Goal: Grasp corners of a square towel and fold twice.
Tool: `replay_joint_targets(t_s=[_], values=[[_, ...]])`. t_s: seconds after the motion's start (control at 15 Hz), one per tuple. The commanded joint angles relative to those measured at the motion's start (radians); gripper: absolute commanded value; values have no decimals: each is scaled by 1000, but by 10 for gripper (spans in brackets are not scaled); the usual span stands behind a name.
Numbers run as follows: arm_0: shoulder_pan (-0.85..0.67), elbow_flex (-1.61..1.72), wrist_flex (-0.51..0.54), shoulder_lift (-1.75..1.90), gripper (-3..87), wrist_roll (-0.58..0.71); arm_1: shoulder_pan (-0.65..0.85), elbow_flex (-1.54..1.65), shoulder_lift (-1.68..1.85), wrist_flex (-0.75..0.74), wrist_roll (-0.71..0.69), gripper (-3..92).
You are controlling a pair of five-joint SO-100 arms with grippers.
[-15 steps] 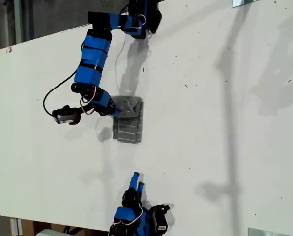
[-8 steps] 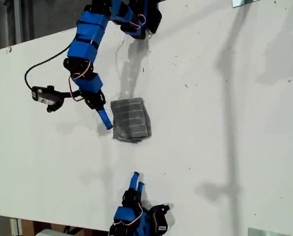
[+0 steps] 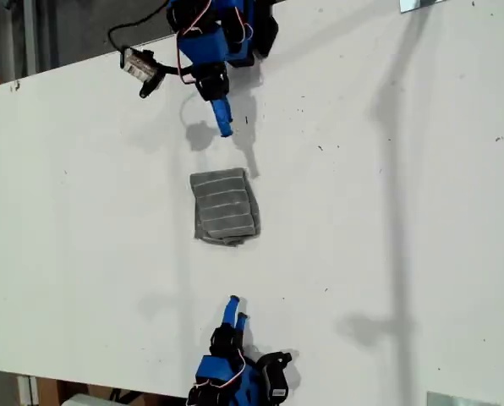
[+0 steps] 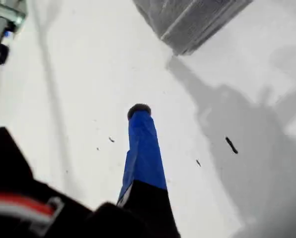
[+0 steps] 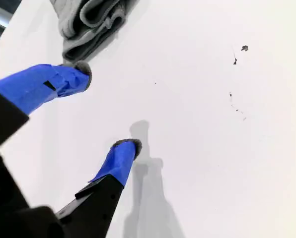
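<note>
Towel (image 3: 225,206), grey striped soft cloth, lies folded small mid-desk (image 3: 387,254), clear of both arms. My first gripper (image 3: 223,117) shows one finger only: spacing cannot be judged. My second gripper (image 5: 101,111) is empty, fingers apart; retract both without snagging the folds.

The grey striped towel (image 3: 225,206) lies folded small, mid-table, untouched.

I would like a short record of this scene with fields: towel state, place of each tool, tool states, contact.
towel: folded into a small grey striped bundle, lying on the white table
first tool: near the exterior view's top, apart from the towel, holding nothing; open or shut cannot be told
second tool: near the exterior view's bottom, open, empty
contact: neither tool touches the towel
</note>
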Motion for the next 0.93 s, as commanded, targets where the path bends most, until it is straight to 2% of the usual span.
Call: replay_joint_targets(t_s=[0.0, 0.13, 0.2, 0.27, 0.4, 0.53, 0.67, 0.8, 0.87], values=[[6, 3, -8, 9, 256, -25, -29, 31, 75, 29, 67, 507], [28, 12, 9, 67, 254, -23, -44, 72, 75, 133, 212, 479], [38, 15, 5, 66, 250, 43, -66, 89, 75, 219, 385, 438], [49, 15, 3, 64, 248, 55, -80, 91, 77, 245, 416, 408], [127, 17, 3, 64, 246, 21, -107, 94, 77, 245, 413, 362], [167, 20, -6, 66, 238, 212, -115, 81, 77, 264, 377, 348], [167, 21, -9, 66, 228, 270, -110, 81, 77, 265, 376, 326], [164, 23, -14, 66, 212, 407, -110, 80, 77, 265, 376, 309], [164, 23, -15, 67, 205, 403, -110, 80, 77, 265, 376, 305]])
